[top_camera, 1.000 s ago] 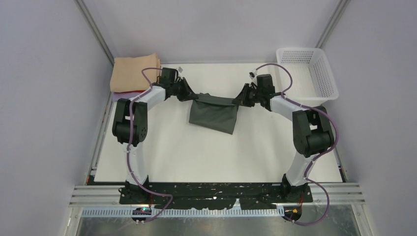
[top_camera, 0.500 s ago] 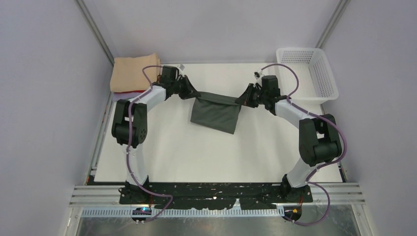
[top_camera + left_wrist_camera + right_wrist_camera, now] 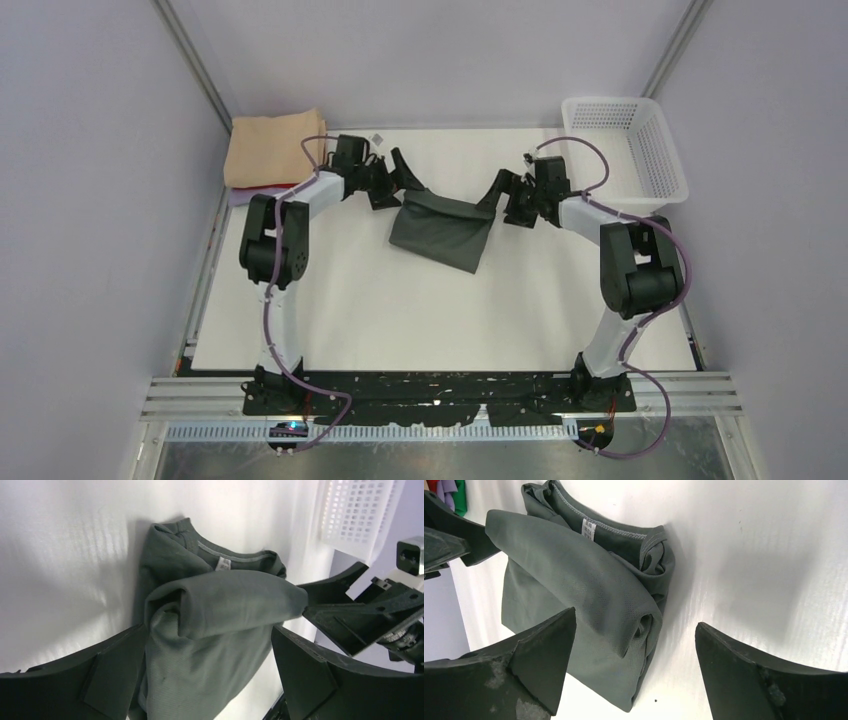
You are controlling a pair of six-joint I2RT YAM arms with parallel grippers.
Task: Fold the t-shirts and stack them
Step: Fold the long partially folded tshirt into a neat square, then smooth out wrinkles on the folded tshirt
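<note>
Top external view: the left pincer (image 3: 395,183) and the right pincer (image 3: 503,198) face each other low over the far half of the white tabletop (image 3: 400,310). Both have their jaws spread wide and grip nothing. The charcoal-grey t-shirt (image 3: 440,232) lies on the tabletop directly between them, loosely folded. Its far edge runs from one pincer to the other, and the rest extends toward the arm bases. In the left wrist view the shirt fills the gap between that pincer's fingers (image 3: 310,680), with the collar and the white neck label (image 3: 223,565) ahead of the fingertips. A rolled flap crosses the shirt and ends at a finger of the right pincer; whether cloth and finger touch cannot be told. In the right wrist view the same shirt lies between and ahead of the fingers (image 3: 499,680), bunched along the side nearer this pincer. The label faces up, and the flap's far corner reaches the left pincer's finger. A folded peach-tan t-shirt (image 3: 272,148) sits behind the left pincer on its outer side, well apart from it, with a red layer (image 3: 268,186) showing beneath its near edge. The white mesh basket (image 3: 660,165) stands on the outer side of the right pincer, near but apart.
</note>
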